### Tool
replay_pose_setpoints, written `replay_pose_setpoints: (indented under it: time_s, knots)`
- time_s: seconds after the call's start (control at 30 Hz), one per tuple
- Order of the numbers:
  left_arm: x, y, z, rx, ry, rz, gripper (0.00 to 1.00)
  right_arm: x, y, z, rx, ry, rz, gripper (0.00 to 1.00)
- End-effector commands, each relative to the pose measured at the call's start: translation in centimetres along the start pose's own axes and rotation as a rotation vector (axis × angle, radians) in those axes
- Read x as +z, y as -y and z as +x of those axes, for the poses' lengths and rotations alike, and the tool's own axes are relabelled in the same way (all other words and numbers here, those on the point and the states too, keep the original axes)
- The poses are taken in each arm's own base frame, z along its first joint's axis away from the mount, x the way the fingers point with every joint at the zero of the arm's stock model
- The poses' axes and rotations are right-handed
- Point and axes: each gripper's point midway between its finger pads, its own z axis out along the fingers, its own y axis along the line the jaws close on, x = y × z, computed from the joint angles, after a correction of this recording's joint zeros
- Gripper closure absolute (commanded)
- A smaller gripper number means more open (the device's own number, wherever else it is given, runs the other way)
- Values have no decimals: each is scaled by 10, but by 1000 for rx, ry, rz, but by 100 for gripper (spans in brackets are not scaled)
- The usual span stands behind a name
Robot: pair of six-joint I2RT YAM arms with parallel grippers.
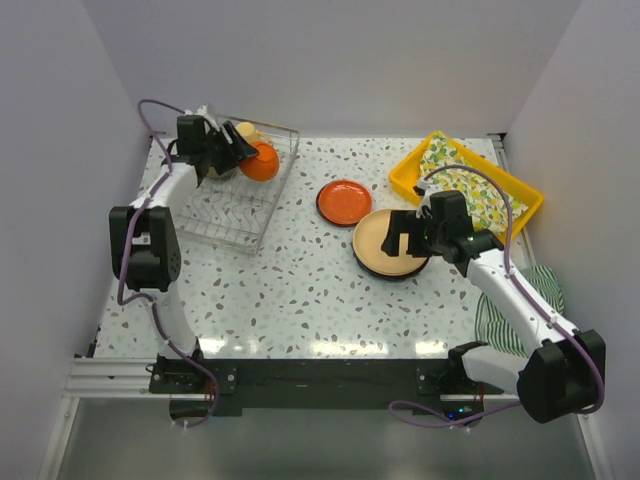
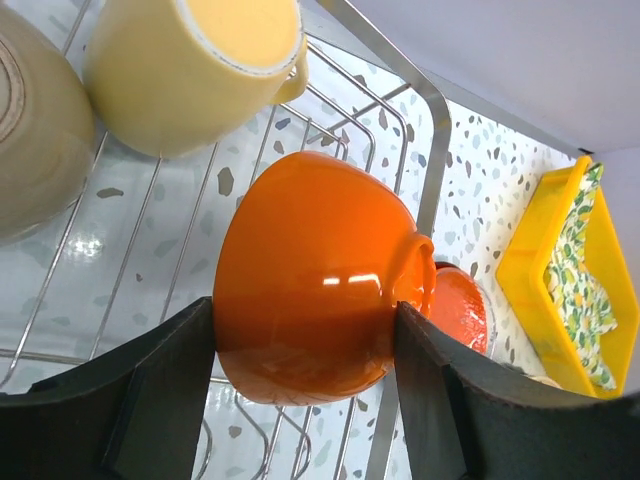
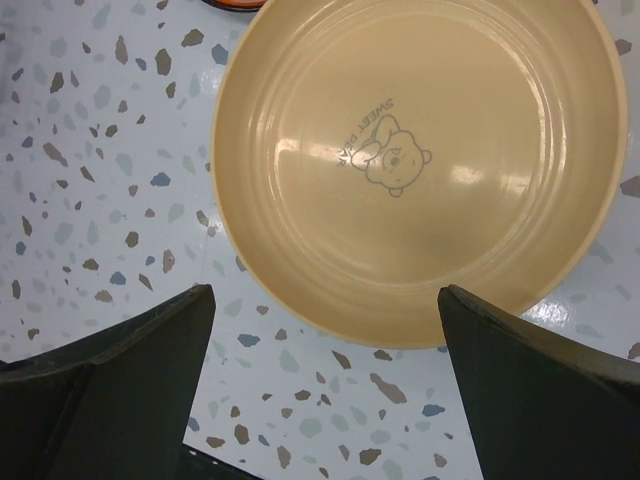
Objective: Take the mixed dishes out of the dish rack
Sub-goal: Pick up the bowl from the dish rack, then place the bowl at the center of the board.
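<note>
My left gripper (image 1: 238,155) is shut on an orange mug (image 1: 262,162) and holds it over the far end of the wire dish rack (image 1: 230,215). In the left wrist view the mug (image 2: 310,280) sits clamped between both fingers (image 2: 150,400), above the rack wires (image 2: 432,130). A cream mug (image 2: 190,70) and a tan dish (image 2: 30,130) lie in the rack behind it. My right gripper (image 1: 405,240) is open and empty, just above the near rim of a dark brown plate with a cream face (image 1: 375,245), which lies on the table (image 3: 420,160). An orange plate (image 1: 344,202) lies beside it.
A yellow tray (image 1: 410,175) with a lemon-print cloth stands at the back right, also in the left wrist view (image 2: 525,270). A green striped cloth (image 1: 520,300) lies at the right edge under my right arm. White walls close in the table.
</note>
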Motion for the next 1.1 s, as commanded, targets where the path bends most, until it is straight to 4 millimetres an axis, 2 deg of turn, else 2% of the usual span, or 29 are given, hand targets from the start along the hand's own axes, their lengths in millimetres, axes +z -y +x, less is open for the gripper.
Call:
replay_pose_setpoints:
  time_s: [0.0,0.13,0.23,0.27,0.33,0.37,0.57,0.6,0.63,0.7,0.73,0.8,0.83,0.87,0.9,0.97,1.0,1.07]
  knots:
    - [-35,31,-26,176,83,31,89,-13,-22,-35,-17,109,-83,2]
    - [-55,52,-28,361,114,28,89,-15,-28,-41,-23,123,-108,2]
    - [-69,70,-26,507,153,12,90,-18,-30,-48,-31,140,-113,2]
    - [-71,82,-19,555,155,24,90,-18,-30,-49,-30,143,-111,2]
    - [-81,92,-20,652,185,-4,90,-21,-31,-58,-35,163,-111,2]
    - [-83,103,-13,683,184,7,91,-22,-32,-61,-34,174,-111,2]
    - [-101,129,7,854,202,9,92,-25,-42,-79,9,228,-142,2]
    - [-103,131,9,913,204,-3,92,-25,-43,-80,17,228,-148,2]
    - [-106,141,20,950,203,11,92,-25,-44,-82,22,232,-152,2]
    - [-108,143,27,1020,207,-16,93,-24,-45,-85,35,237,-154,2]
    - [-112,153,35,1048,214,6,94,-24,-45,-85,39,234,-153,1]
    - [-114,157,41,1115,228,-1,94,-23,-46,-86,43,229,-153,2]
    - [-119,167,50,1150,239,16,94,-22,-46,-85,44,220,-152,2]
    - [-121,172,47,1171,274,-1,96,-20,-45,-85,45,215,-148,2]
    - [-120,168,55,1213,271,-12,97,-21,-46,-87,45,216,-149,2]
    - [-131,185,56,1239,350,20,100,-22,-44,-88,52,214,-134,2]
    - [-130,182,63,1272,359,24,100,-23,-43,-90,53,217,-129,2]
    - [-144,199,64,1299,445,60,100,-24,-41,-90,57,213,-115,2]
